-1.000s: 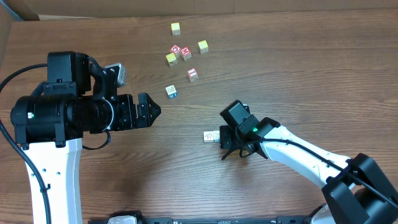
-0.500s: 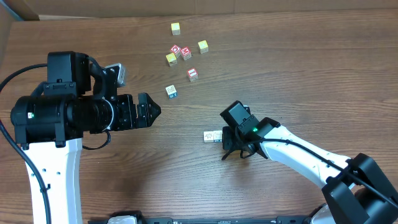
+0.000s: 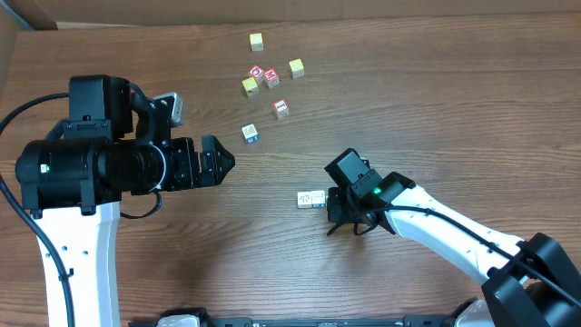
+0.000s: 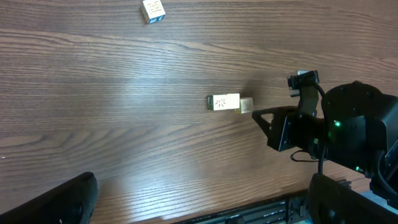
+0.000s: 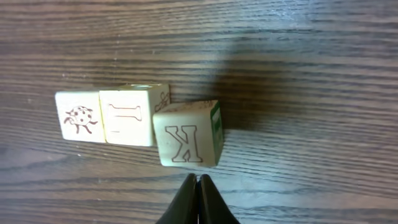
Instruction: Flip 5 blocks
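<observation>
Right claw (image 5: 199, 186): jaws pressed together with nothing between them. The tip is just short of the K block (image 5: 188, 134); I cannot tell whether it touches. Judged: closed jaws give one narrow point, better for tipping so small a cube than for pinching it.

The K block ends a row with the I block (image 5: 130, 115) and the ladybug block (image 5: 79, 116). The three sit side by side, with K slightly out of line and nearer the claw. The row lies mid-tabletop (image 3: 436, 100), toward the near edge, probably set apart from the unworked lot.

Toward the far edge:
- red-bordered white block (image 3: 281, 108)
- pale block with a blue side (image 3: 250, 133)
- yellow cubes (image 3: 297, 67)
- red cubes (image 3: 271, 79)

Left claw (image 3: 218, 159): jaws wide apart and empty, held over the left side, clear of the work.
</observation>
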